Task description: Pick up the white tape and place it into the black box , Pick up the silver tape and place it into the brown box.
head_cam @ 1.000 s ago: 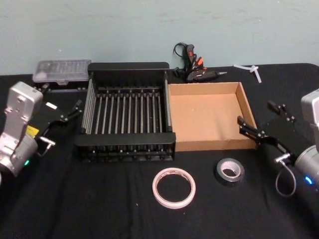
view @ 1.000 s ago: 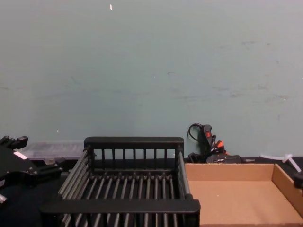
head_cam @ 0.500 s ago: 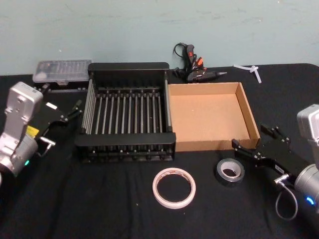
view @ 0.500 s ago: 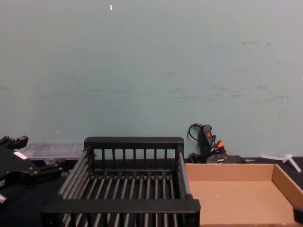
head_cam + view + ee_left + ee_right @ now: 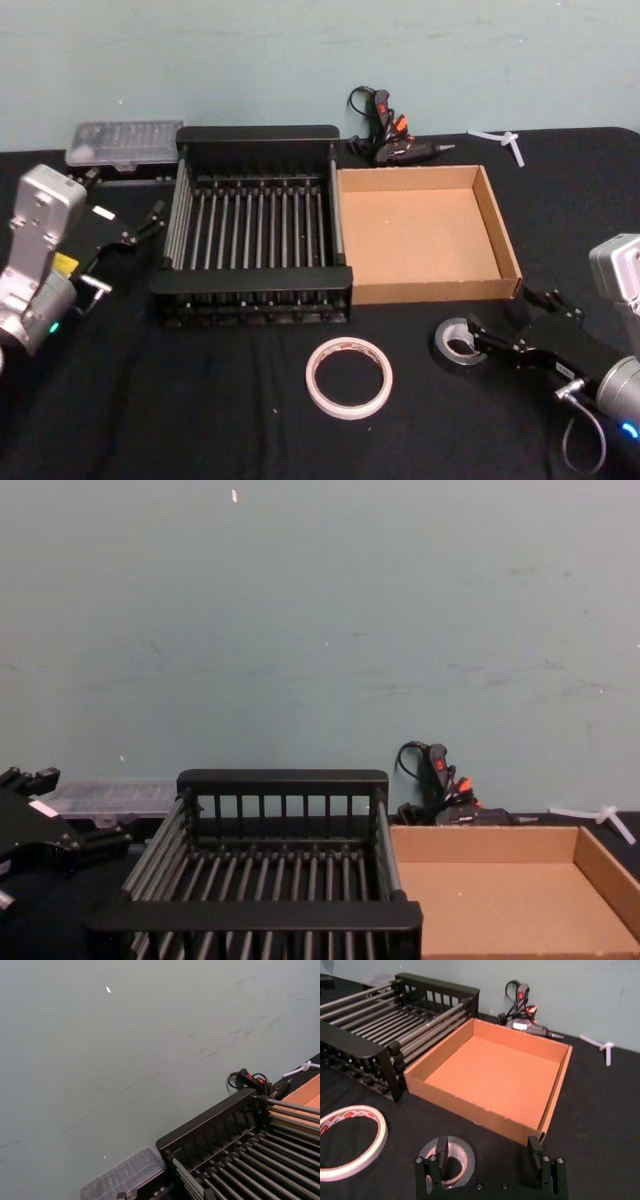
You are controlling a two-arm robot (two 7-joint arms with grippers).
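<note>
Dropping from beside the brown box (image 5: 428,232), the right hand (image 5: 488,1155) now sits low with fingers spread wide, one tip above the silver tape (image 5: 455,342)'s rim, holding nothing. White tape (image 5: 349,376) lies untouched on the bench (image 5: 200,420); left hand (image 5: 140,230) parked beside the black box (image 5: 258,135).

Black table (image 5: 200,420) | 12 o'clock: black box (image 5: 257,137), brown box (image 5: 420,290), glue gun (image 5: 390,140), clear case (image 5: 122,143) | 6 o'clock: white tape (image 5: 349,376), silver tape (image 5: 455,340)
</note>
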